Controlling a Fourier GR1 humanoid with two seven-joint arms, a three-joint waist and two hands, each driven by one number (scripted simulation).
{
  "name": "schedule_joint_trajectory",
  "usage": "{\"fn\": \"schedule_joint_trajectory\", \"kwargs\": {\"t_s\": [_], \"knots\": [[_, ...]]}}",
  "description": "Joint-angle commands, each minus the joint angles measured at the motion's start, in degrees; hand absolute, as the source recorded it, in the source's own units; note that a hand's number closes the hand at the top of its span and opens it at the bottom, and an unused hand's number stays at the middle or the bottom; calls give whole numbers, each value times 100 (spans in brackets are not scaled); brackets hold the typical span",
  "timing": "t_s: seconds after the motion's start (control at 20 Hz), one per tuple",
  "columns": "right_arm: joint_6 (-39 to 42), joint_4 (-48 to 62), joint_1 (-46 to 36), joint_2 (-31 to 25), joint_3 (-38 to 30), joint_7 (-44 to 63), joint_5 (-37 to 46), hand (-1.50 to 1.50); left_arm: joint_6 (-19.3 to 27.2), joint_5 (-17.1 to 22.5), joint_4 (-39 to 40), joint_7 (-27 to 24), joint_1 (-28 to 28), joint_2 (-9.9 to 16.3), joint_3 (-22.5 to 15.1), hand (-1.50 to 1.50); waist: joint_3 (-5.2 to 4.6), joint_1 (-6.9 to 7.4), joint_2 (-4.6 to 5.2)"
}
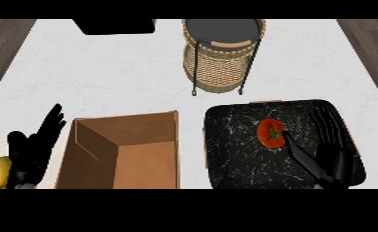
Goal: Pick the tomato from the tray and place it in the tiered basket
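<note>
Head view looks steeply down on a pale counter (111,86). At lower right lies a black marbled tray (244,166), and on it sits the tomato (272,133), red with a green stem star on top, in the tray's upper middle part.

Over the tray's right side is the right hand (334,156), black, fingers straight and spread, pointing up the view. Its thumb (299,151) stretches out to the left, and its tip is touching or just beside the tomato's lower right edge; which of the two cannot be told. The fingers stand to the right of the tomato, apart from it. So the hand is wide, with nothing held in it.

At the far left edge shows the left hand (33,148), fingers straight and up, resting, holding nothing. Something yellow (4,171) shows at the edge beside it, too cut off to name.

Between the left hand and the tray stands an open brown box (122,148), just beside the tray's left edge.

Farther up the counter, above the tray, stands the basket (221,56): a woven round body in a thin dark wire frame, with a dark grey round top tier. It is well apart from the tomato. At top left a black object (114,26) is cut by the edge.
</note>
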Motion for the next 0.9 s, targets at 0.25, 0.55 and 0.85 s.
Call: {"fn": "schedule_joint_trajectory", "kwargs": {"t_s": [0.25, 0.55, 0.85], "knots": [[-1017, -612, 1167, -1224, 901, 1911, 1902, -150, -445, 274, 250, 283, -233, 187, 217, 0, -25, 145, -24], [-443, -2332, 912, -1999, 1434, 4102, 2265, -150, -555, 217, 374, 229, -297, 53, 220, 0, -16, 174, -31], [-194, -3337, 601, -2065, 1539, 5928, 2450, -150, -692, 49, -9, 232, 82, 91, 308, 0, 0, 230, -39]]}}
